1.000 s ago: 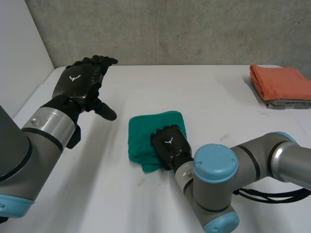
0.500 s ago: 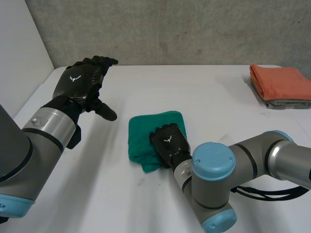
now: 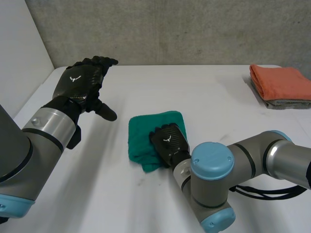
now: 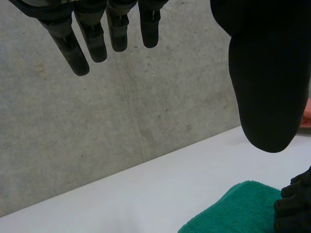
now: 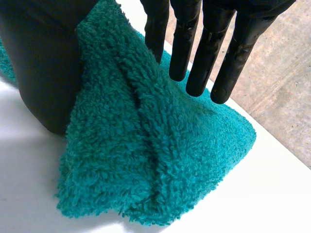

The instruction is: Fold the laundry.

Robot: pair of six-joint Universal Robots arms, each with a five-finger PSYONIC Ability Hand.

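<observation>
Towel [image 3: 146, 141], green and folded into a thick pad, lies near the middle of the white table [image 3: 209, 92]. My right hand [image 3: 170, 141] rests on its near right corner, fingers [image 5: 182, 43] straight and spread over the pile and thumb [image 5: 41, 68] beside a raised fold, so the hand is open and grips nothing. My left hand [image 3: 80, 82] hangs above the table's left side, well apart from the towel, fingers straight and holding nothing, and a folded orange cloth [image 3: 281, 81] sits on a grey cloth [image 3: 286, 103] at the far right edge.
</observation>
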